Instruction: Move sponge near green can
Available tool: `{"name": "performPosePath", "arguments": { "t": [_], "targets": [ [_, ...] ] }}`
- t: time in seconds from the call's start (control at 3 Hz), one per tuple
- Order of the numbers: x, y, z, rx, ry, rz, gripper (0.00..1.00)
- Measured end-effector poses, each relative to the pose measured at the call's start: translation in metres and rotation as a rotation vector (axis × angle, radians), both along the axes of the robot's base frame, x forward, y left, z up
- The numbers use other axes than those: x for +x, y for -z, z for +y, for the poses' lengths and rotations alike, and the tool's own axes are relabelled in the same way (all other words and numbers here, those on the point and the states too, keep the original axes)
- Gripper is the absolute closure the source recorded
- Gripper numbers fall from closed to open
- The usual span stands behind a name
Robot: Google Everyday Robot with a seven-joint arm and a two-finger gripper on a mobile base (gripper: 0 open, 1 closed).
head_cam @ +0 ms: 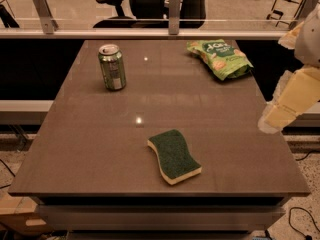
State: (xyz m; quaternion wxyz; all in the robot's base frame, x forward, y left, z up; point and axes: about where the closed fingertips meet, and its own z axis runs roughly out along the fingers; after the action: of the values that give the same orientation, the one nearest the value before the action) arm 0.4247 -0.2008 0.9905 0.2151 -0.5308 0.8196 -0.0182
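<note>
The sponge (174, 155), dark green on top with a pale yellow base, lies flat near the front middle of the brown table (90, 149). The green can (111, 67) stands upright at the back left of the table, silver top up. My gripper (280, 114) hangs at the right edge of the view, just past the table's right side. It is well to the right of the sponge, touches nothing and holds nothing that I can see.
A crinkly green snack bag (219, 58) lies at the back right of the table. A glass rail with metal posts (173, 11) runs behind the table. Office chairs (135, 1) stand beyond it.
</note>
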Motion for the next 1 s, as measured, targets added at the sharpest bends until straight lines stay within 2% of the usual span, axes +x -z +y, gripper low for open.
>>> {"name": "performPosePath", "arguments": {
  "t": [0.33,0.67,1.0],
  "targets": [
    [-0.002,0.011,0.010,0.107,0.077,0.021,0.00],
    [-0.004,0.025,0.025,0.211,0.128,0.063,0.00],
    [-0.005,0.030,0.035,0.268,0.174,0.095,0.00]
  ]
}}
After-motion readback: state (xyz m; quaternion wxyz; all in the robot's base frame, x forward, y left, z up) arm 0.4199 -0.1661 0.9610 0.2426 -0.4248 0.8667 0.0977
